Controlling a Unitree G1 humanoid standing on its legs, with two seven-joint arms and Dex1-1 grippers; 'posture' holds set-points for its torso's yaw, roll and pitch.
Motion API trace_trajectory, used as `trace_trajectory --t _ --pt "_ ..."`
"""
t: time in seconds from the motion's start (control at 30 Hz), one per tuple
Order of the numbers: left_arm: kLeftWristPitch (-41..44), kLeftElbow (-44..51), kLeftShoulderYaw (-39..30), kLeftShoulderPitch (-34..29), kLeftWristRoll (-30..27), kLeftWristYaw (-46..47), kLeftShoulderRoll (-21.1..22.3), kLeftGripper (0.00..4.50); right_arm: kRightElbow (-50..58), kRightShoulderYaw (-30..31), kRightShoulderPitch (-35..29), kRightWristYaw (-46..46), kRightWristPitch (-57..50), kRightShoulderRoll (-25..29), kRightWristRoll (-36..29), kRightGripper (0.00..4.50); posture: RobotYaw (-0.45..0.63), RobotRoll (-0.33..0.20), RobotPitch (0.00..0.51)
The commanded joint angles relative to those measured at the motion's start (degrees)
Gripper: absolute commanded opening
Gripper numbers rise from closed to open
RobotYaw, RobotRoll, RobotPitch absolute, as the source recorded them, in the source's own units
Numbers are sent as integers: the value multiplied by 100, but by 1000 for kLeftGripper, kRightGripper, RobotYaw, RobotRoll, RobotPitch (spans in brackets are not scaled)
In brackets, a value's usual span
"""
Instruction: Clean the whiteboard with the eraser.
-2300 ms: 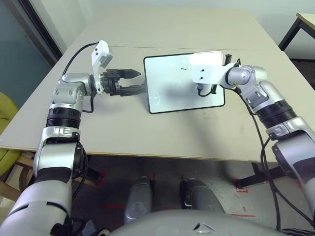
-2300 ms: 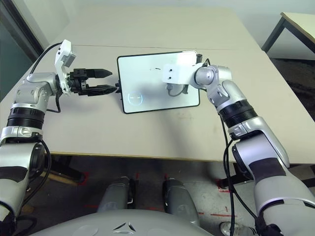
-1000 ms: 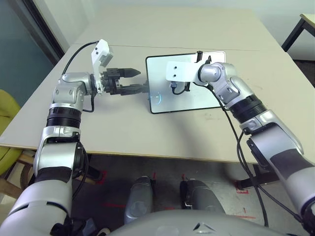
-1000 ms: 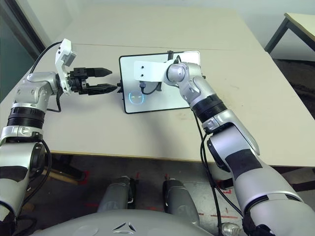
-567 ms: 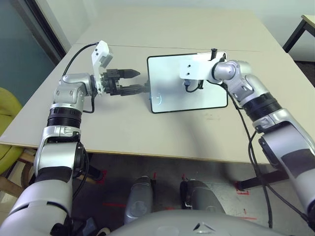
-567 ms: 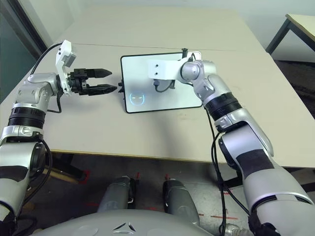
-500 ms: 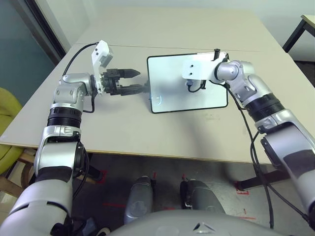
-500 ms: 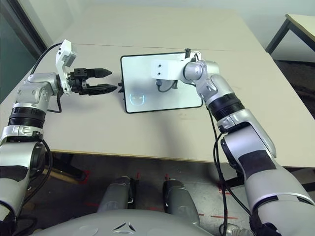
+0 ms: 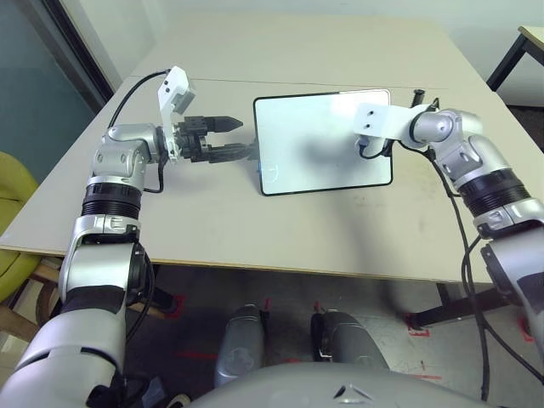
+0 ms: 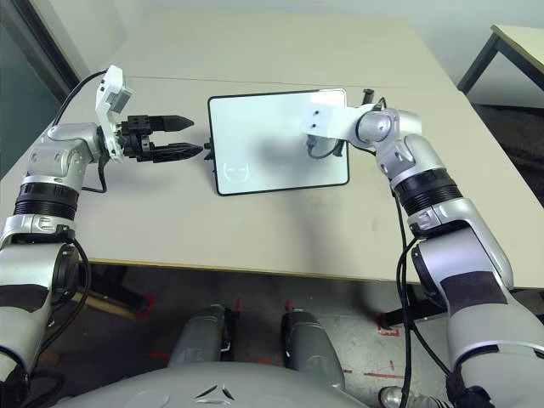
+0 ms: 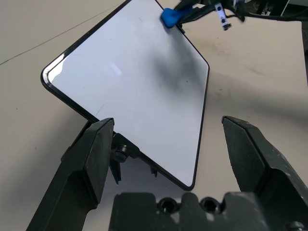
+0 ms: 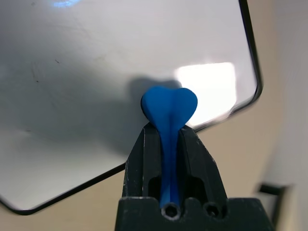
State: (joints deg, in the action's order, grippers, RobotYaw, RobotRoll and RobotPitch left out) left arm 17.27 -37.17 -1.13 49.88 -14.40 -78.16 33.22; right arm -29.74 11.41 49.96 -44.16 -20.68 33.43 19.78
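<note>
Blue is what jumps out on my right wrist feed: the small bright blue chunky eraser is pinched tight between the two black fingers of my right gripper, its rounded end sticking out past the tips. It sits over the far right corner of the small white rectangular whiteboard with the thin black frame, near the rim. Whether it's actually touching the glossy surface, I can't tell from here, though it throws a dark shadow right under itself.

From the head camera, the board stands propped at an angle on the pale beige table, roughly mid-table. My right arm reaches in from the right side, with its white wrist block over the board's right edge. The surface looks mostly white to me, with a few faint specks and a small bluish glare spot near the near-left corner.

My left gripper hovers just off the board's left edge, fingers spread wide and holding nothing. On the left wrist feed the board's near edge sits between them, not touching.
</note>
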Motion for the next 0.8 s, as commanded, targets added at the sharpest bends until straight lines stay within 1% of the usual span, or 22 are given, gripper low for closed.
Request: trace_trajectory --t 0.03,0.13,0.23,0.33,0.53,0.67,0.8 --pt "-14 2 25 -8 -13 11 41 4500 432 -638 -130 -121 -1057 144 -538 224 136 0 63" --pt "-7 29 22 -46 -25 16 33 4500 668 -1168 -309 -31 -2153 241 -924 224 138 0 70" --pt "-4 30 20 -49 -27 21 29 4500 990 -1308 -616 -25 -3073 449 -1097 223 138 0 70" --pt "-18 6 27 -29 -23 23 16 4500 1089 -1497 -826 229 -3631 510 -1245 223 127 0 70" --pt "-45 -44 43 22 -10 22 -27 4500 639 -1839 -999 745 -3892 339 -1593 223 119 0 68" --pt "-38 -32 37 17 -7 21 -29 4500 256 -2085 -902 1211 -4049 29 -1816 222 126 0 68" --pt "-21 13 19 -16 -16 28 -1 4500 -313 -2193 -786 1704 -3888 -139 -1915 222 133 0 68"
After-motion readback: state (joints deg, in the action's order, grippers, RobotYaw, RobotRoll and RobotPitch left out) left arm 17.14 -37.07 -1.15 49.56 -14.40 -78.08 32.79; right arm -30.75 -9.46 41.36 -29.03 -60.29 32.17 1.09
